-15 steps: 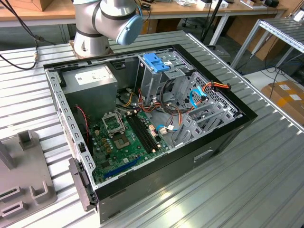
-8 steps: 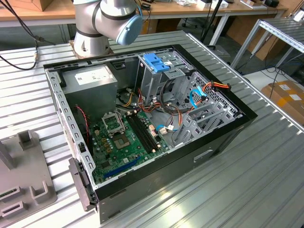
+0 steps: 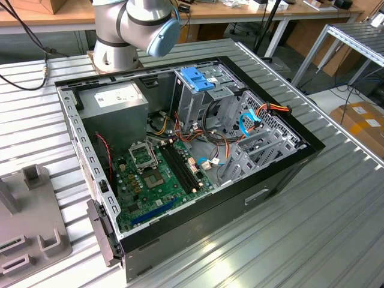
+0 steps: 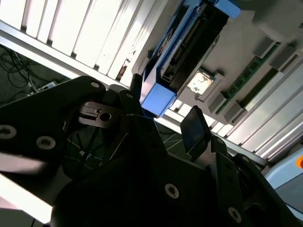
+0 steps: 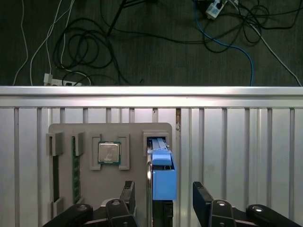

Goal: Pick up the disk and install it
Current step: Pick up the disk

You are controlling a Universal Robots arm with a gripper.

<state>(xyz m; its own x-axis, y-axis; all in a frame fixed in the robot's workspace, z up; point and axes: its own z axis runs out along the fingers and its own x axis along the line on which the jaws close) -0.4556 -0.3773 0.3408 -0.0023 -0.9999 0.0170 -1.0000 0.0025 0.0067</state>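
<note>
The disk [image 5: 164, 177], framed by blue rails, stands on edge in a slot of a grey holder plate [image 5: 85, 135], beside a processor chip [image 5: 109, 152]. The gripper [image 5: 164, 191] has its fingers apart, one on each side of the disk. The plate lies near the edge of a ribbed metal table [image 5: 236, 142].

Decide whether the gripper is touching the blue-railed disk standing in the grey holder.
Apart. In the first wrist view the open gripper straddles the disk, with a clear gap on both sides of its blue rails.
</note>
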